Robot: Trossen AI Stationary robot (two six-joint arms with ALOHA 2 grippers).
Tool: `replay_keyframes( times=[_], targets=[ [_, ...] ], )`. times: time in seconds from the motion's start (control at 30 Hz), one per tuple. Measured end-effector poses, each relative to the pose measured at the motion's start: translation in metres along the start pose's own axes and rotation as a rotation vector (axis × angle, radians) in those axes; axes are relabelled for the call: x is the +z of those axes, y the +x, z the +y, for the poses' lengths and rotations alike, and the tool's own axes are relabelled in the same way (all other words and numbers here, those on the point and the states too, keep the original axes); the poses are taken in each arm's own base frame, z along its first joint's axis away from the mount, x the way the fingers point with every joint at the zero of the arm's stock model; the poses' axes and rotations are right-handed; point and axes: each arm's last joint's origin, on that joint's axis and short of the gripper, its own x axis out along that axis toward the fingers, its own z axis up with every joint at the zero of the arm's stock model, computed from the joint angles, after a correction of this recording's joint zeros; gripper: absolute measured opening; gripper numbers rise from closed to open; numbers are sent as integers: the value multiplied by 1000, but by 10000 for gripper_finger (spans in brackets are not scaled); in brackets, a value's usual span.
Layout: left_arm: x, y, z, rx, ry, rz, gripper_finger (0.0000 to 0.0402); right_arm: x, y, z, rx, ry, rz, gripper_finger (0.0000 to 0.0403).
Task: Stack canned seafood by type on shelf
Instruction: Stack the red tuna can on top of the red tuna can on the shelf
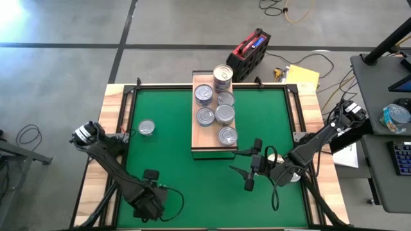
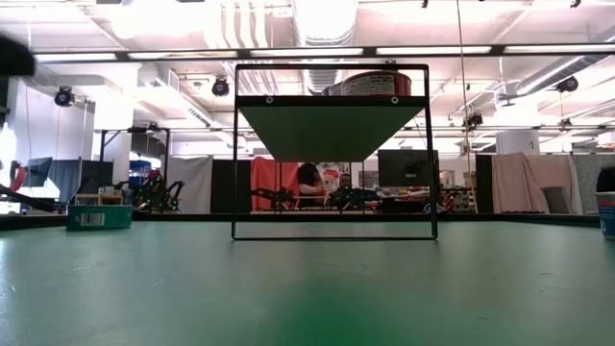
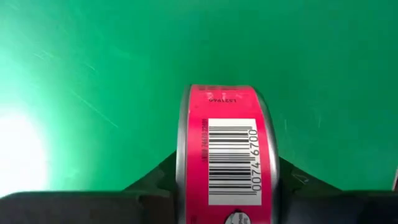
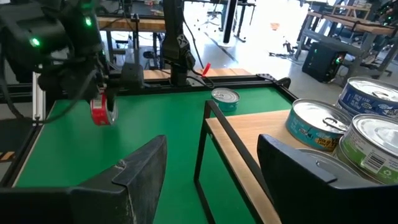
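L gripper [image 4: 102,102] pinches a red-label tin [image 3: 227,158] on edge btwn its fingers, above the green mat [image 1: 167,141] near the front-left. R gripper [image 1: 249,172], fingers spread and empty, sits just beside the shelf [image 1: 200,138] w/ its tins [image 1: 217,112]. One tin [image 1: 146,128] lies alone at left.

The green mat [image 1: 167,135] lies largely bare left of the shelf [image 1: 200,138], apart from one tin [image 1: 146,128] near its left edge. The shelf top is crowded with tins [image 1: 217,106]; bare board remains along its left side at the near end. Beneath the board, the dark frame [image 2: 333,231] leaves an open passage. The left gripper [image 4: 104,102], closed on a red-labelled tin [image 3: 229,158], occupies the near-left mat. The right gripper [image 1: 249,168] stands just beside the shelf's near right corner, jaws apart.
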Motion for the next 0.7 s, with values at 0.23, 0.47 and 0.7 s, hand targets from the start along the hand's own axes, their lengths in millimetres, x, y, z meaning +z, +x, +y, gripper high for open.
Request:
replay_keyframes(
  times=[0.23, 0.47, 0.7],
  targets=[
    [6, -41, -11, 243, 36, -273, 109, 0, 0, 0, -5, 0, -1, 230],
    [5, -60, -17, 594, 85, -617, 109, 11, 11, -11, -61, 47, -35, 194],
    [3, -35, -9, 849, 78, -789, 109, 53, 32, -39, -190, 2, -38, 83]
  ],
)
